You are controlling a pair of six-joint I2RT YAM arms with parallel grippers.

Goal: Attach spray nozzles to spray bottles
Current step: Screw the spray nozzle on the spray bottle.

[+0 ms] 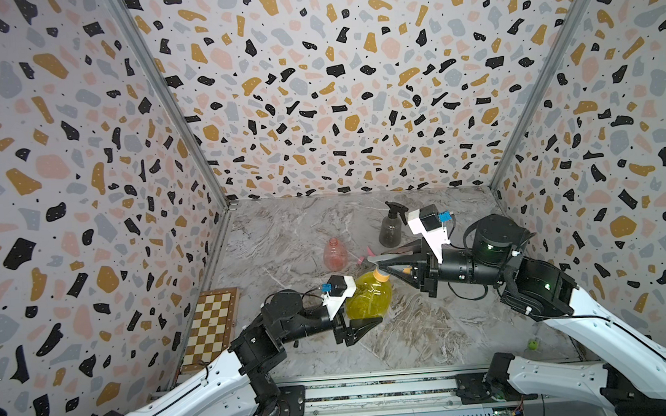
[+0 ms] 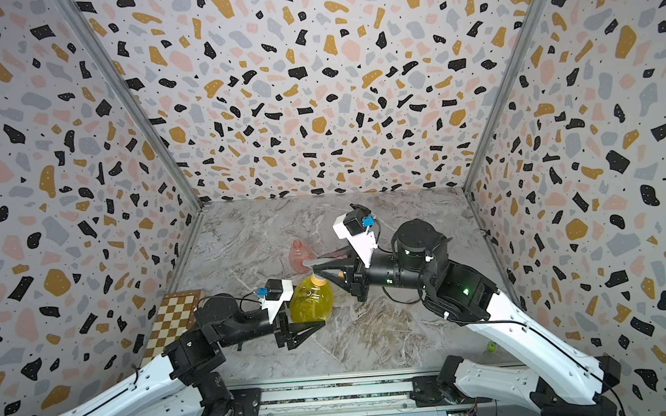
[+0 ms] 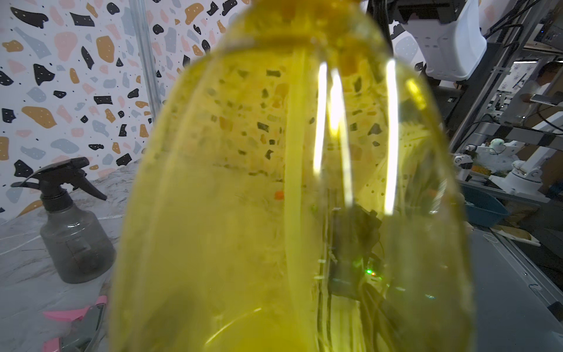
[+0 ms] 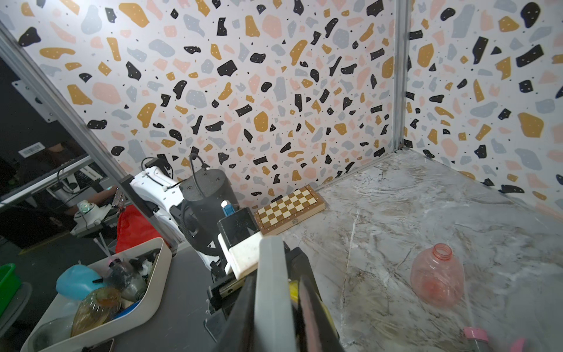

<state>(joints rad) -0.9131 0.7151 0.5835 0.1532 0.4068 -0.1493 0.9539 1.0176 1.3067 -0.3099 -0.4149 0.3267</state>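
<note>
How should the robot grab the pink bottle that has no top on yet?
Probably around the pink bottle, at its round belly, coming in from the side. It stands upright with its narrow neck open on top, so a side grip holds the widest part and leaves the opening free.

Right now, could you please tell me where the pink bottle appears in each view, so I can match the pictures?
Top view: pink bottle mid-table, upright, beyond the yellow bottle.
Top view: pink bottle again beyond the yellow bottle.
Left wrist: not in it; the yellow bottle fills the picture.
Right wrist: pink bottle upright on the marble table, neck open.
Shared landmark: the chessboard, in every view but the left wrist.
</note>
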